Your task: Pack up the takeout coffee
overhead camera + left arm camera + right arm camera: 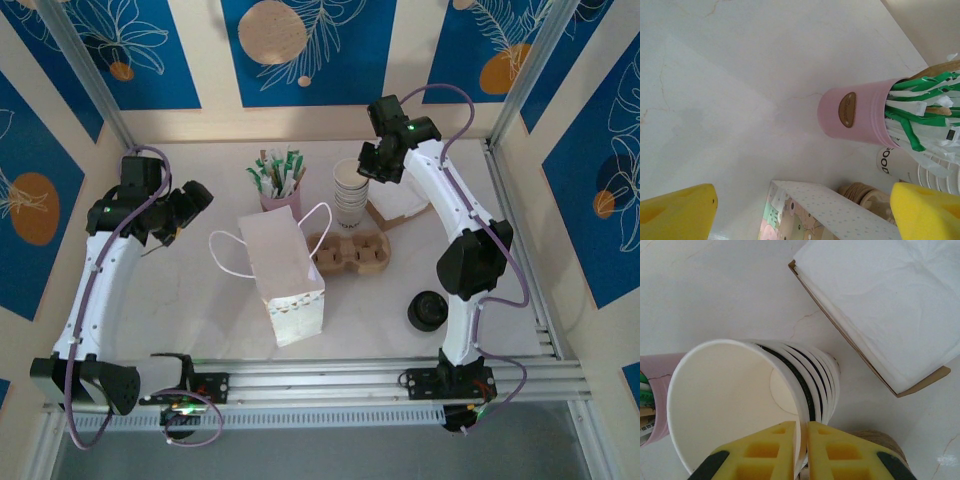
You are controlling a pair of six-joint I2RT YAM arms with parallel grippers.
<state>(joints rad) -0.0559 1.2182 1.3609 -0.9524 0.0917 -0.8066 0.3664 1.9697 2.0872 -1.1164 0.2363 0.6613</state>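
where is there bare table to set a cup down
Bare table between the paper bag and the left arm; another patch between bag and black lids. Crowded mid-back: pink holder, cup stack, napkins, carrier sit close together.

Robot lab cell, staged as a café counter.
Alu frame posts (85, 75) + rail (330, 378) along worktop's (190, 305) near edge w/ L arm (100, 270), R arm (455, 210) bolted on; printed blue panels (305, 40) for walls; marble-look top w/ paper cups (350, 190), carrier tray (350, 255), bag (285, 275), pink stirrer pot (280, 202).
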